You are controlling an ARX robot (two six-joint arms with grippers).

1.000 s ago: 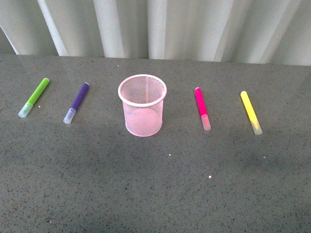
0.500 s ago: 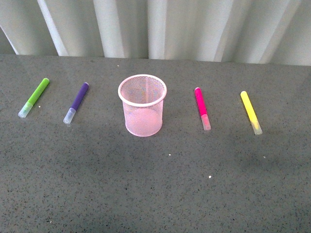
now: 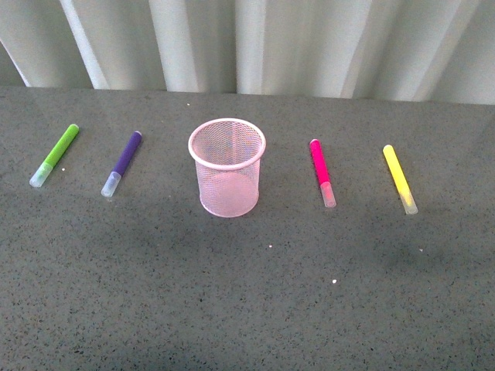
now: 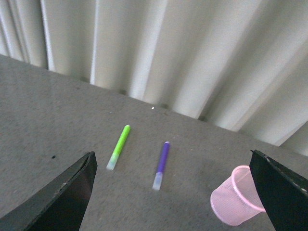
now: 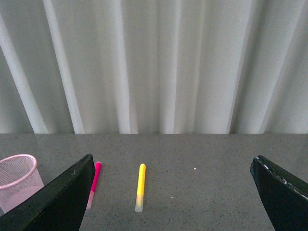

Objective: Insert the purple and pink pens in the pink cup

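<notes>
Left fingers (image 4: 62, 202) and right fingers (image 5: 57, 202) gape wide, holding nothing. No object has moved: purple pen (image 4: 161, 165) lies ahead between your left fingers, pink pen (image 5: 95, 183) beside one right finger, cup (image 3: 229, 193) empty. Your left arm has just started moving.

No text, number or brand could be read anywhere. The purple pen (image 3: 124, 160), pink pen (image 3: 320, 168) and cup (image 3: 227, 174) showed no legible marks.

Left wrist picture's blurry: a finger (image 4: 284, 192) of my left tool (image 4: 172, 153) covers one side of the pink cup (image 4: 231, 202). Right wrist view, cup cropped.
</notes>
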